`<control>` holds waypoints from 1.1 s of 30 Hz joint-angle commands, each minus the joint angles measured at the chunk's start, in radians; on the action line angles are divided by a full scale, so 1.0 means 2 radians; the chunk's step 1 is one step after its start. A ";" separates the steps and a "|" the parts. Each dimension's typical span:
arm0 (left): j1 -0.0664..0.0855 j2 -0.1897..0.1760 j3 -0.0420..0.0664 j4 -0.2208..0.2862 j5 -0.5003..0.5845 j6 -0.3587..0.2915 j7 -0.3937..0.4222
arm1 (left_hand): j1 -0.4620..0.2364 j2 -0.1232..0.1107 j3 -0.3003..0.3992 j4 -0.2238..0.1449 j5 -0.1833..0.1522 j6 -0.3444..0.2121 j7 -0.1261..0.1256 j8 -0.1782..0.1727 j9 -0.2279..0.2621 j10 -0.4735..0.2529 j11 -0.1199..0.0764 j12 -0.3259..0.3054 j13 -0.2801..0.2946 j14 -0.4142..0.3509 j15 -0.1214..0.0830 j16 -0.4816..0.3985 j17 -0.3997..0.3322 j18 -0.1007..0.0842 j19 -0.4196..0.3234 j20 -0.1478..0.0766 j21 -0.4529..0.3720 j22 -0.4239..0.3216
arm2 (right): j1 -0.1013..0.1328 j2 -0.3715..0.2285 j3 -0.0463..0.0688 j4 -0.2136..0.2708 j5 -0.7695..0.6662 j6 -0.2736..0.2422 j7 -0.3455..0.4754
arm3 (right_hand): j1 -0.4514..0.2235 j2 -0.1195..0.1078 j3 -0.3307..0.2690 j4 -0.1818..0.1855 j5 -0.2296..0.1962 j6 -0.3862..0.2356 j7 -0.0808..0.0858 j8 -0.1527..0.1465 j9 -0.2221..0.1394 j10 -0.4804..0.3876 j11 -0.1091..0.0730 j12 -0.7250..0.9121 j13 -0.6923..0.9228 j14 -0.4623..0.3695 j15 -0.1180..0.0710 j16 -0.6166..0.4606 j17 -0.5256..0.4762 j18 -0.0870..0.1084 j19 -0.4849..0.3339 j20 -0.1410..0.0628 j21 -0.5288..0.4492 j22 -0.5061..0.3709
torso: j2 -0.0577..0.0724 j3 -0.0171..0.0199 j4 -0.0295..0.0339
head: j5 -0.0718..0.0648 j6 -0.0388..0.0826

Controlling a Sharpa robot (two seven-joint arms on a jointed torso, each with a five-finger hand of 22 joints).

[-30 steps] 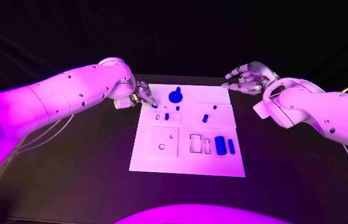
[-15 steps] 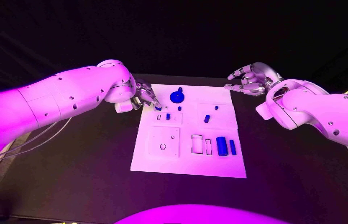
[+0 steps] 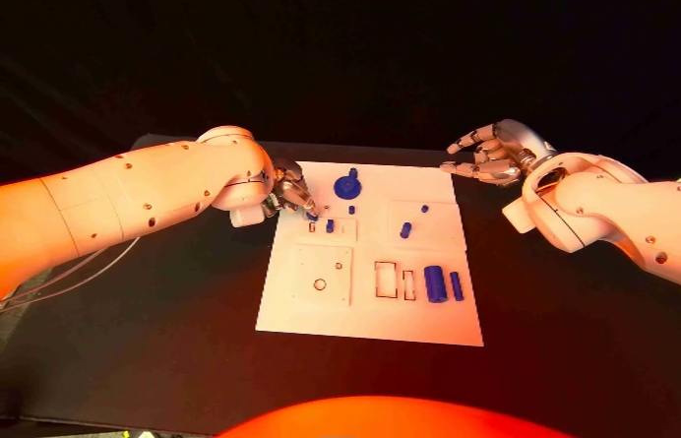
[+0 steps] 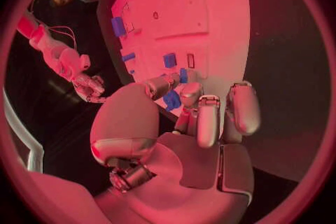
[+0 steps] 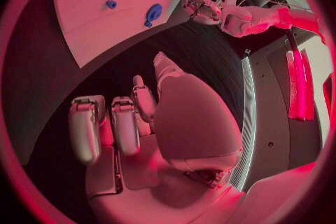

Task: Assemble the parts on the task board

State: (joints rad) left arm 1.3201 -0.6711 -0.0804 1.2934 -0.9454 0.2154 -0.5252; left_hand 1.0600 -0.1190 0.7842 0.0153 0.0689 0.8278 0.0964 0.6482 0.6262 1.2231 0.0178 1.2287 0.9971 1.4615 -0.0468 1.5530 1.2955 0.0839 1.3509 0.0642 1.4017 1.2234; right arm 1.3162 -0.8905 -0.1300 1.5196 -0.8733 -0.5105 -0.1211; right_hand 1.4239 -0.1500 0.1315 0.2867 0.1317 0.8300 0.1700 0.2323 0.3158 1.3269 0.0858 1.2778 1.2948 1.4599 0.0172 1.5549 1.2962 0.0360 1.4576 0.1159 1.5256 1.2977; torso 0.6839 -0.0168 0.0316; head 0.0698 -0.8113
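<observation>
Since a second ago, the left hand (image 3: 291, 197) has shifted inward over the task board's (image 3: 372, 310) far-left corner in the head view, while the right hand (image 3: 490, 157) hovers off the far-right corner, fingers loosely curled, holding nothing. From the left wrist, its fingers (image 4: 183, 95) pinch a small blue part (image 4: 172, 100) above the board. From the right wrist, the curled fingers (image 5: 126, 123) hang over bare table (image 5: 42, 84).

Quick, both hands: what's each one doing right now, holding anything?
Left hand: pinching a small blue part over the task board.
Right hand: holding nothing, fingers apart, off the board.
</observation>
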 commanded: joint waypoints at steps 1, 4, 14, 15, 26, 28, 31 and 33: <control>-0.001 0.000 -0.001 0.005 -0.012 -0.004 0.000 | 0.005 0.010 0.065 -0.014 0.025 0.018 -0.017 0.057 0.046 0.044 -0.014 0.010 0.011 0.055 -0.008 0.009 0.138 -0.005 0.007 -0.006 0.011 0.010 | 0.000 0.000 0.000 0.001 -0.001 0.001 0.001 | -0.010 -0.001 0.013 -0.001 0.005 -0.003 0.000 0.009 0.004 -0.004 -0.001 -0.003 0.002 0.049 -0.005 -0.006 0.113 -0.012 0.046 -0.003 -0.003 0.124 | 0.000 -0.0002 -0.0002 | 0.001 -0.001; -0.002 -0.001 -0.002 0.008 -0.019 -0.004 0.000 | 0.003 0.011 0.066 -0.015 0.027 0.019 -0.018 0.059 0.045 0.046 -0.014 0.011 0.013 0.055 -0.008 0.009 0.138 -0.005 0.008 -0.007 0.011 0.011 | 0.000 0.000 0.000 0.001 -0.001 0.001 0.001 | -0.010 -0.001 0.013 -0.001 0.005 -0.003 0.000 0.009 0.004 -0.004 -0.001 -0.003 0.002 0.049 -0.005 -0.006 0.113 -0.012 0.046 -0.003 -0.003 0.124 | 0.000 -0.0001 0.0001 | 0.001 -0.001; -0.004 -0.005 -0.005 0.017 -0.026 0.000 -0.001 | -0.004 0.011 0.071 -0.018 0.030 0.022 -0.020 0.062 0.043 0.050 -0.016 0.014 0.016 0.055 -0.010 0.009 0.138 -0.006 0.010 -0.008 0.013 0.015 | 0.000 0.000 0.000 0.001 -0.001 0.001 0.001 | -0.010 -0.001 0.013 -0.001 0.005 -0.003 0.000 0.009 0.004 -0.004 -0.001 -0.003 0.002 0.049 -0.005 -0.006 0.113 -0.012 0.046 -0.003 -0.003 0.124 | 0.000 0.0002 -0.0002 | 0.002 -0.002; -0.004 -0.005 -0.005 0.017 -0.026 0.001 -0.001 | -0.004 0.011 0.071 -0.018 0.031 0.022 -0.020 0.062 0.043 0.051 -0.016 0.015 0.018 0.055 -0.010 0.009 0.138 -0.006 0.011 -0.008 0.013 0.015 | 0.000 0.000 0.000 0.001 -0.001 0.001 0.001 | -0.010 -0.001 0.013 -0.001 0.005 -0.003 0.000 0.009 0.004 -0.004 -0.001 -0.003 0.002 0.049 -0.005 -0.006 0.113 -0.012 0.046 -0.003 -0.003 0.124 | 0.000 0.0001 -0.0004 | 0.002 -0.002; -0.005 -0.006 -0.006 0.022 -0.031 0.014 -0.003 | -0.008 0.011 0.073 -0.020 0.032 0.025 -0.021 0.064 0.041 0.053 -0.017 0.017 0.021 0.055 -0.010 0.009 0.138 -0.007 0.012 -0.009 0.014 0.017 | -0.001 -0.001 0.000 0.001 -0.001 0.002 0.001 | -0.011 -0.002 0.013 -0.001 0.005 -0.003 0.000 0.011 0.004 -0.004 -0.001 -0.003 0.001 0.049 -0.005 -0.007 0.113 -0.012 0.046 -0.003 -0.004 0.123 | 0.000 0.0002 -0.0003 | 0.002 -0.002; -0.005 -0.006 -0.007 0.022 -0.032 0.016 -0.003 | -0.008 0.011 0.073 -0.020 0.032 0.025 -0.021 0.064 0.041 0.053 -0.017 0.017 0.021 0.055 -0.010 0.009 0.138 -0.007 0.012 -0.009 0.014 0.017 | -0.001 -0.001 0.000 0.001 -0.001 0.002 0.001 | -0.011 -0.002 0.013 -0.001 0.005 -0.003 0.000 0.011 0.004 -0.004 -0.001 -0.003 0.001 0.049 -0.005 -0.007 0.113 -0.012 0.046 -0.003 -0.004 0.123 | 0.000 0.0003 -0.0004 | 0.003 -0.002; -0.005 -0.006 -0.007 0.023 -0.034 0.018 -0.003 | -0.009 0.011 0.074 -0.020 0.033 0.025 -0.021 0.065 0.041 0.054 -0.017 0.017 0.021 0.055 -0.010 0.009 0.138 -0.007 0.012 -0.009 0.014 0.017 | -0.001 -0.001 0.000 0.001 -0.001 0.002 0.001 | -0.011 -0.002 0.013 -0.001 0.005 -0.003 0.000 0.011 0.004 -0.004 -0.001 -0.003 0.001 0.049 -0.005 -0.007 0.113 -0.012 0.046 -0.003 -0.004 0.123 | 0.000 0.0003 -0.0002 | 0.003 -0.002; -0.005 -0.007 -0.007 0.022 -0.036 0.019 -0.003 | -0.009 0.011 0.074 -0.020 0.033 0.025 -0.021 0.065 0.041 0.054 -0.017 0.017 0.021 0.055 -0.010 0.009 0.138 -0.007 0.012 -0.009 0.014 0.017 | -0.001 -0.001 0.000 0.001 -0.001 0.002 0.001 | -0.011 -0.002 0.013 -0.001 0.005 -0.003 0.000 0.011 0.004 -0.004 -0.001 -0.003 0.001 0.049 -0.005 -0.007 0.113 -0.012 0.046 -0.003 -0.004 0.123 | 0.000 0.0002 -0.0003 | 0.003 -0.002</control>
State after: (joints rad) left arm 1.3112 -0.6846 -0.0933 1.3356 -1.0137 0.2476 -0.5312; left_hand 1.0351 -0.1228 0.8102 0.0080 0.0698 0.8338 0.0903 0.6566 0.6262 1.2500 0.0058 1.2432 1.0191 1.4582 -0.0573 1.5531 1.2954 0.0837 1.3636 0.0518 1.4133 1.2373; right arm 1.3157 -0.8921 -0.1302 1.5194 -0.8736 -0.5090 -0.1202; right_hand 1.4239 -0.1500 0.1315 0.2867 0.1317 0.8300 0.1700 0.2324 0.3158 1.3269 0.0858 1.2778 1.2948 1.4599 0.0172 1.5549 1.2962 0.0359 1.4577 0.1159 1.5256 1.2977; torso 0.6843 -0.0162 0.0309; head 0.0748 -0.8154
